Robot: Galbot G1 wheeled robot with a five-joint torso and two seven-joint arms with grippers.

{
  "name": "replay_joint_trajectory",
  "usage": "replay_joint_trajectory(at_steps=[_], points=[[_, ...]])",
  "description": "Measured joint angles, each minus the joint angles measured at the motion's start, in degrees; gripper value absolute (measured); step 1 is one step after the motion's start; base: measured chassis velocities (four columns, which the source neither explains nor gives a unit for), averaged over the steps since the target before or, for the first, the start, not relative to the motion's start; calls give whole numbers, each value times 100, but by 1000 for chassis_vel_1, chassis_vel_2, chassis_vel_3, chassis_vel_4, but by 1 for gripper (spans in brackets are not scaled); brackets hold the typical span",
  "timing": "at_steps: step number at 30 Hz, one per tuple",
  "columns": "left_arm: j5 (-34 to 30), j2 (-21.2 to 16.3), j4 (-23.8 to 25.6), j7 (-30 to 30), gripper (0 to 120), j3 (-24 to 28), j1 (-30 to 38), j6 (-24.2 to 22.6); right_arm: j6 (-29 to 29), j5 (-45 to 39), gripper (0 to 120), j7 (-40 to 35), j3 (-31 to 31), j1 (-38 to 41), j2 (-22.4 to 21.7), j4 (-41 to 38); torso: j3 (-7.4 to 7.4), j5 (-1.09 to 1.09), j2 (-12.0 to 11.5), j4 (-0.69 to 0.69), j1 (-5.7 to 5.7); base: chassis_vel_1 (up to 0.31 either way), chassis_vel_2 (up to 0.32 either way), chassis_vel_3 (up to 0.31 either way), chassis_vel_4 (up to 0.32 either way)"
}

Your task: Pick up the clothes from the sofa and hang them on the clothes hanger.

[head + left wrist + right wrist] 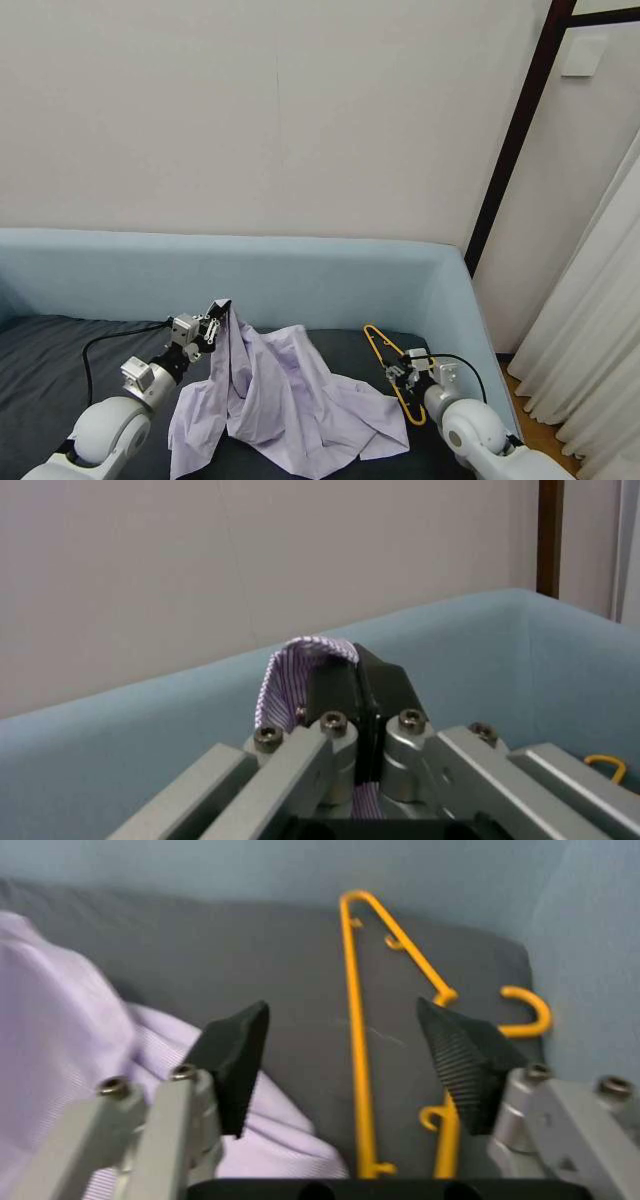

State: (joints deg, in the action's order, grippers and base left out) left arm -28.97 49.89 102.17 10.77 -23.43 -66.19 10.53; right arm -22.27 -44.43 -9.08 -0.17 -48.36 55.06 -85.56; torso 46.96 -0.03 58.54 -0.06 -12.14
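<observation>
A lilac striped shirt (285,400) lies heaped on the dark sofa seat (60,345). One corner of it is lifted by my left gripper (217,318), which is shut on the cloth; in the left wrist view the striped fabric (300,660) folds over the closed black fingertips (358,686). A yellow clothes hanger (388,365) lies flat on the seat to the right of the shirt. My right gripper (402,378) hovers over it, open, with the yellow hanger (355,1027) lying between its black pads (240,1054) in the right wrist view.
The sofa has a light blue back (300,275) and a right arm rest (465,320). A white wall rises behind. A dark door frame (515,130) and white curtain (590,350) stand at the right. A black cable (110,340) trails from my left arm.
</observation>
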Motion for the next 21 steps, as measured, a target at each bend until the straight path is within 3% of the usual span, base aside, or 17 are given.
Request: replay_joint_trajectory(at_steps=[3, 11, 13, 21], points=[[0, -1, 79, -24, 0, -42, -85, 34, -52, 687, 76, 513, 116, 22, 110, 638, 0, 0, 0, 0, 0, 0, 0, 0, 0], [-3, -25, 159, -146, 0, -86, -162, 106, 353, 1488, 99, 760, 225, -21, 490, 1559, 0, -1, 0, 0, 0, 0, 0, 0, 0], [-3, -19, 172, -159, 0, -88, -176, 111, 405, 1515, 98, 732, 267, -15, 586, 1681, 0, 1, 0, 0, 0, 0, 0, 0, 0], [-1, 8, 228, -224, 0, -91, -229, 145, 450, 1409, 75, 521, 427, 24, 848, 2047, 0, -1, 0, 0, 0, 0, 0, 0, 0]])
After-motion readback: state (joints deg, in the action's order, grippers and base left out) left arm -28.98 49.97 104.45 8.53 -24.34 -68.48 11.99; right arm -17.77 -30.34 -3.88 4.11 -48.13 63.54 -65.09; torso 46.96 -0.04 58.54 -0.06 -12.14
